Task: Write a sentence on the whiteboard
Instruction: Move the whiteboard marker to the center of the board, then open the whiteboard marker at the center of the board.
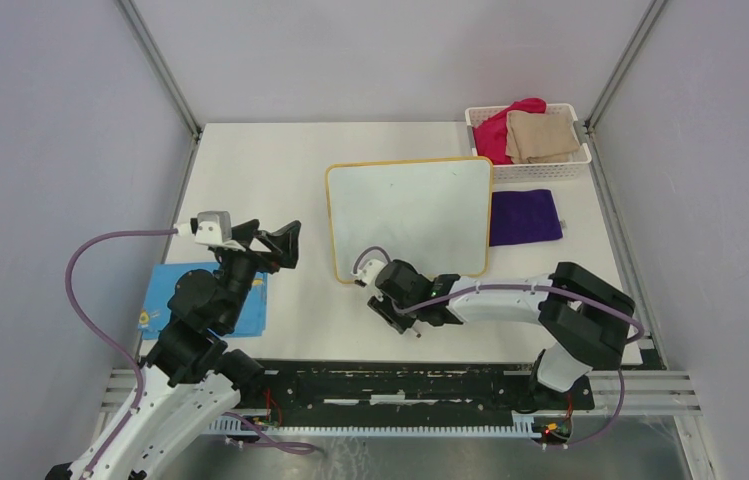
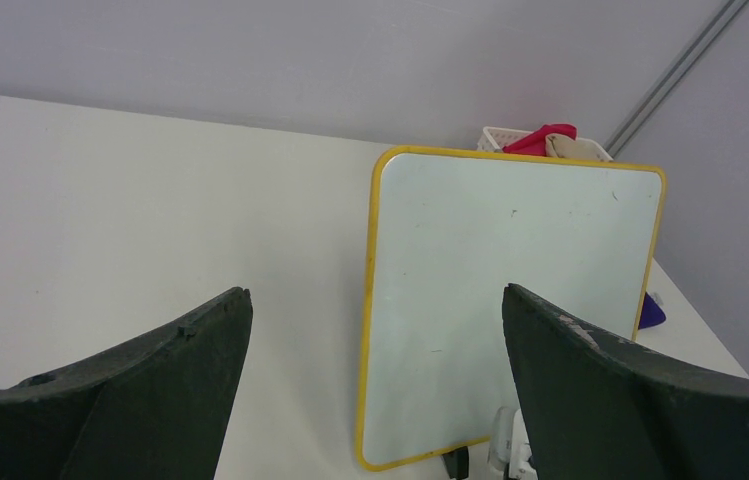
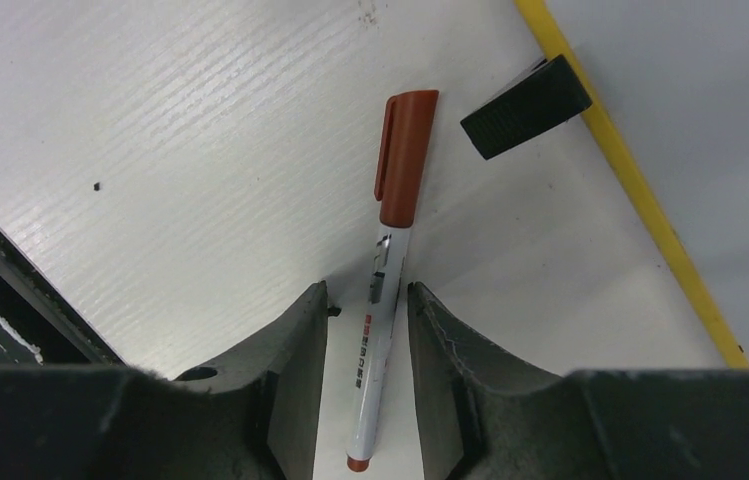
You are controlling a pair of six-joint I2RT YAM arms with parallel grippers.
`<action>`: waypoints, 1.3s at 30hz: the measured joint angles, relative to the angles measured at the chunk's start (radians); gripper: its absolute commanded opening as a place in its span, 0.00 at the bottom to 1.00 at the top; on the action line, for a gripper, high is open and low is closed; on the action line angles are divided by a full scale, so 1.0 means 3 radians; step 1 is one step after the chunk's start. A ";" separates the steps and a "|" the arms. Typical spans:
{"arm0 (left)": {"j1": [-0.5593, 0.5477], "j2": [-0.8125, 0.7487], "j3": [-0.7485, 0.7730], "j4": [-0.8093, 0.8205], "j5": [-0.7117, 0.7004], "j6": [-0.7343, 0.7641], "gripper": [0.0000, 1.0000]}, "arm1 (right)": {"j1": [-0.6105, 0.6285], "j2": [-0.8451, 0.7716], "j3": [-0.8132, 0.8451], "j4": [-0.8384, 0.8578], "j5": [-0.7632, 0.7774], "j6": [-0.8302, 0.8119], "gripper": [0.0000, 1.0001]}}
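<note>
The whiteboard [image 1: 410, 215] stands propped up mid-table, with a yellow frame and a blank white face; no sentence shows on it. It also shows in the left wrist view [image 2: 510, 290] and at the right of the right wrist view [image 3: 710, 120], with one black foot [image 3: 527, 105]. A white marker with a red-brown cap [image 3: 390, 250] lies on the table just in front of the board. My right gripper [image 3: 368, 295] is down at the table, its jaws narrowly open on either side of the marker's barrel, with a gap on the left. In the top view it [image 1: 408, 312] hides the marker. My left gripper [image 1: 280, 243] is wide open, empty, above the table left of the board.
A white basket [image 1: 530, 172] with red and beige cloths stands at the back right. A purple cloth [image 1: 525, 217] lies right of the board. A blue card [image 1: 155, 300] lies under my left arm. The table's front edge and a black rail run just in front of my right gripper.
</note>
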 measured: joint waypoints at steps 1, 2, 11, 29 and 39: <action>0.0000 0.0001 0.0000 0.0000 0.0004 0.0000 1.00 | -0.0008 0.0019 0.0013 0.0029 -0.0003 -0.0004 0.42; 0.0000 0.0003 0.0000 -0.0001 0.0009 0.0000 1.00 | -0.0015 0.0037 0.0024 0.0045 -0.0009 -0.0006 0.42; 0.0000 0.0003 0.0000 -0.0001 0.0013 0.0000 1.00 | -0.0057 0.0158 0.0093 0.0221 -0.0023 -0.0031 0.43; 0.0000 0.0005 0.0000 -0.0001 0.0025 0.0000 1.00 | -0.0089 0.0011 -0.0342 0.0923 -0.0061 0.0111 0.00; 0.0000 0.0057 0.0000 0.0000 0.0048 0.0000 1.00 | -0.0093 -0.0322 -0.0855 0.1386 -0.0098 0.0392 0.00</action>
